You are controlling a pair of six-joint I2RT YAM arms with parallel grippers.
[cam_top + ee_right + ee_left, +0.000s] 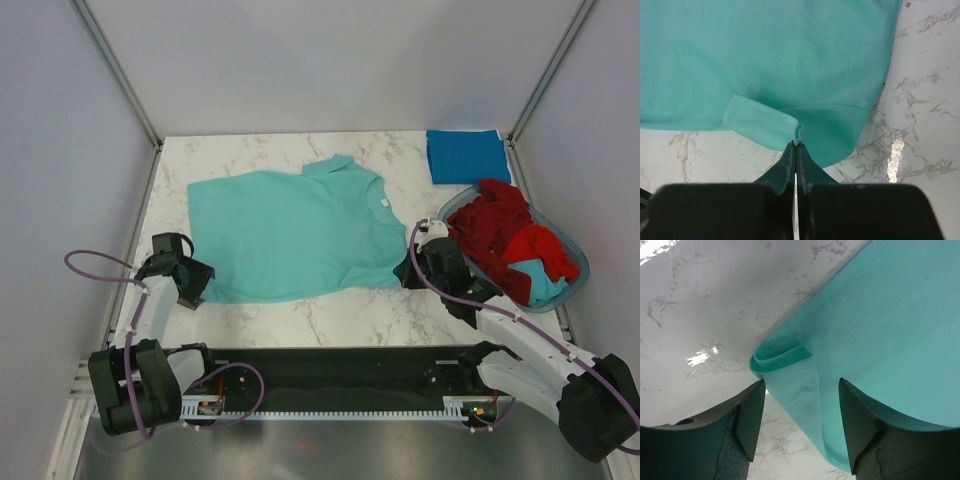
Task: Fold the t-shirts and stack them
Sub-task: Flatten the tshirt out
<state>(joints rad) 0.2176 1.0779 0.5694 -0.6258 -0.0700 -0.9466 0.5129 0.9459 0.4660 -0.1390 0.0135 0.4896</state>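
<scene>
While the teal shirt (pixel 290 235) lies spread on the tabletop (pixel 330 310), my right end effector (pixel 795 145) clamped on a sliver of its hem and my left end effector (pixel 800 405) apart astride its corner, I judge that thin pinch could slip on lifting.

No legible txt, labels, brands or nos. on anything in view.

one light teal t-shirt (pixel 290 235) in the middle; one blue t-shirt (pixel 467 156) far right; one basket (pixel 577 262) at right, holding one dark red t-shirt (pixel 490 222), one brighter red t-shirt (pixel 540 245) and one blue-green piece (pixel 545 287); two grippers: left gripper (pixel 195 290), right gripper (pixel 408 272)
</scene>
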